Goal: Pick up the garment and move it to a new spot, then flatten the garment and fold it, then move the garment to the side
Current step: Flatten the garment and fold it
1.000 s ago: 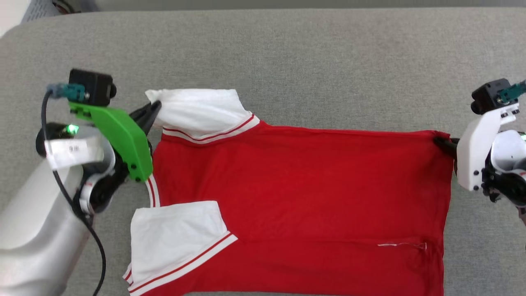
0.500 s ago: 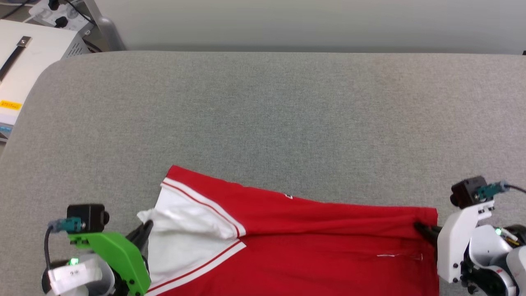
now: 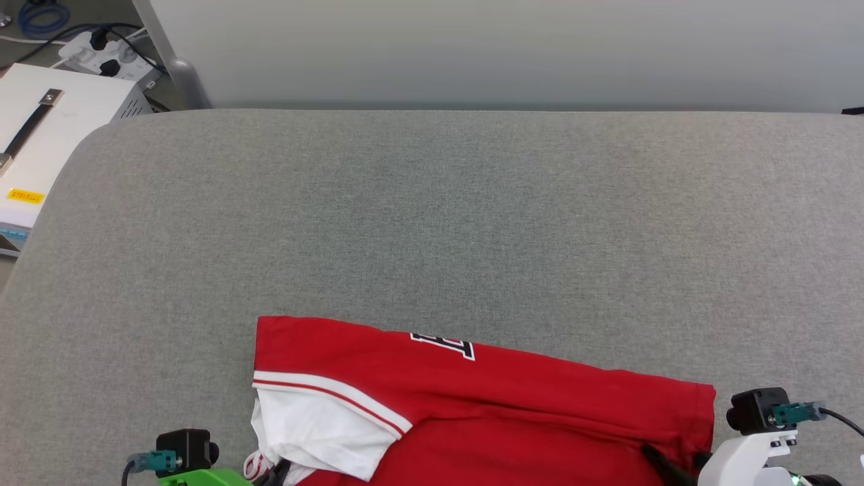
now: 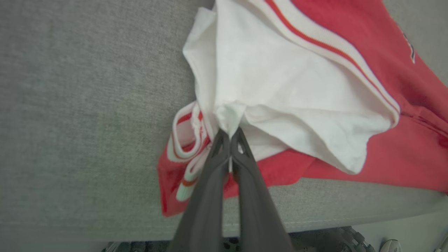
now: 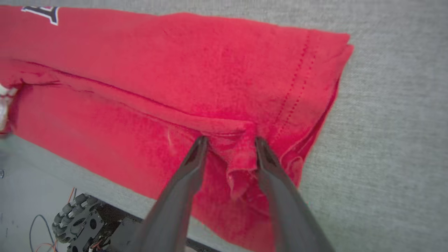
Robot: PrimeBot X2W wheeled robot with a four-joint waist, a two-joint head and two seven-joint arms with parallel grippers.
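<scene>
Left hand (image 4: 230, 138) tight on the garment's (image 4: 280, 87) white sleeve fold

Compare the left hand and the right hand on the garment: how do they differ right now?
The left hand is shut, pinching white sleeve fabric; the right hand stands open, a loose red fold between its jaws. The left hand is at the sleeve end of the garment, the right hand at its hem end. Both sit in from the garment's near edge.

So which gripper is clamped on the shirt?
The left gripper, shut on the white sleeve; the right gripper stands open around a red fold.
</scene>
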